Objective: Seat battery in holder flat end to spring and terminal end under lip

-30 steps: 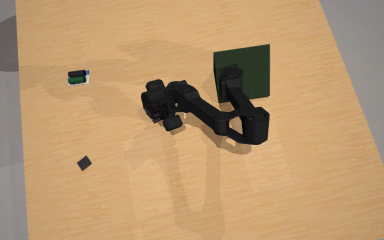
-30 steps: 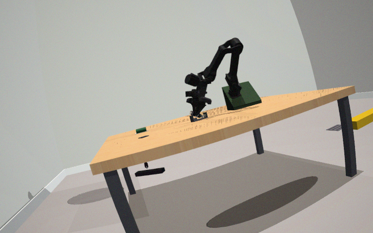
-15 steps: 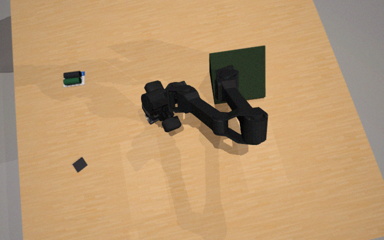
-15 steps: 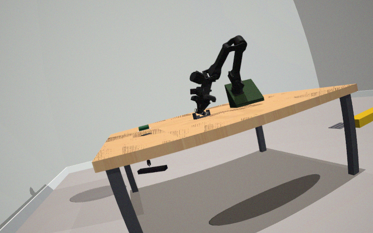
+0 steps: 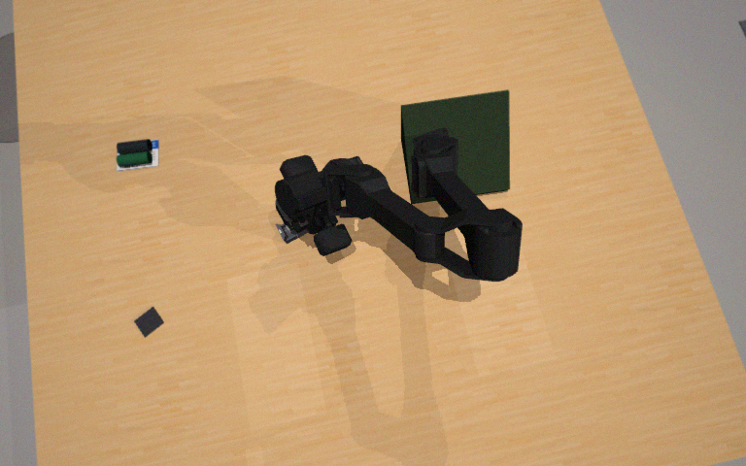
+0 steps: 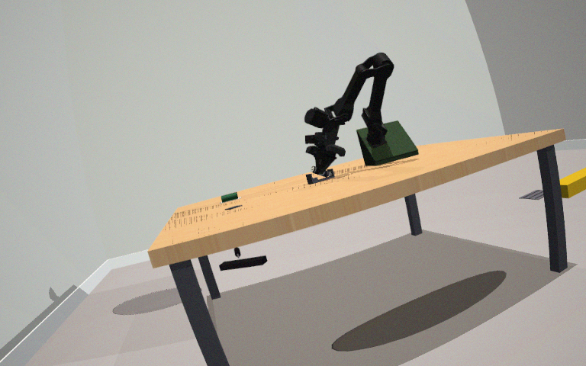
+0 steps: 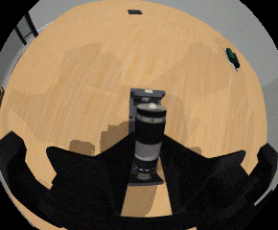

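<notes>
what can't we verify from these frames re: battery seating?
- Spring contact: wrist view, the battery's near end and the dark claw bodies cover it.
- Lip clearance: wrist view looks along the battery, so the gap under the holder's far end is not readable.
- Holder from above: top view, the claw and wrist cover nearly all of it.
- Tilt: exterior view, battery and holder too small.
</notes>
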Available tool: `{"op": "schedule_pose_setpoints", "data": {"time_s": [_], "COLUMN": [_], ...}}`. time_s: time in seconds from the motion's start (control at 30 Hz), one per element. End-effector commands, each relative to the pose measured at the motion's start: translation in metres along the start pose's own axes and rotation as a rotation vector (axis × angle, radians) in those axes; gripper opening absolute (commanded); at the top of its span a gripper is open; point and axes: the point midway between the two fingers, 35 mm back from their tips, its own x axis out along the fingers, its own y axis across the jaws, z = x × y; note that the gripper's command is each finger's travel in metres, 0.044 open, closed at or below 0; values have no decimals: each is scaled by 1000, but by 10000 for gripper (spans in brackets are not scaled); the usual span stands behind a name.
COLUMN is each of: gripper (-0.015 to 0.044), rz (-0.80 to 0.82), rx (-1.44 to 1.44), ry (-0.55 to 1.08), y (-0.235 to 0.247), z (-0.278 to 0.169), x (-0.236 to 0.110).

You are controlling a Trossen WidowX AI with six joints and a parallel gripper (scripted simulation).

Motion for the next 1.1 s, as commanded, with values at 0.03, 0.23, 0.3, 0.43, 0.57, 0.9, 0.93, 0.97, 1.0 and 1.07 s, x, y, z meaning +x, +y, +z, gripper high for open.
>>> {"op": "schedule_pose_setpoints", "data": {"time_s": [0.03,0.23,0.3,0.43,0.57,0.9,0.93,0.97,1.0,1.07], "gripper": [83,83,83,83,83,83,83,83,83,83], "rz": [-2,-6,-8,-10,-14,-19,-19,-20,-20,-21], "rx": [5,4,3,1,0,-4,-4,-5,-5,-6], "ry": [13,26,36,56,77,130,135,141,146,157], "y": [0,-1,-1,-2,-3,-4,-4,-4,-4,-4], "z": [-8,-7,-7,-6,-5,-3,-3,-3,-2,-2], "x": [-2,-1,0,1,3,6,7,7,7,8]}}
